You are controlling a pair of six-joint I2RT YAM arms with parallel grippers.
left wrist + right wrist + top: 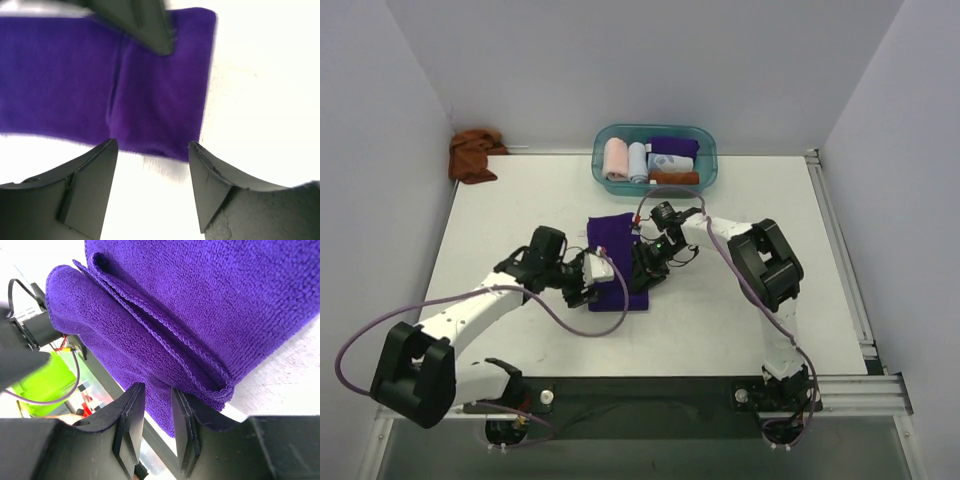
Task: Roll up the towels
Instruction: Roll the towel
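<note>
Jaws of left gripper (152, 146) spread apart over edge of deep purple terry towel (65, 75); right gripper (155, 388) nearly closed at its fold, grip unclear

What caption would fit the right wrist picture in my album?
Right gripper, jaws narrowly apart, at the folded edge of a purple towel with its hems stacked.

Loose towels, 2: one purple towel (610, 232), one rust-brown towel (473, 155). Basket (712, 166), 1. Rolled cloths (638, 162) inside it, 5.
</note>
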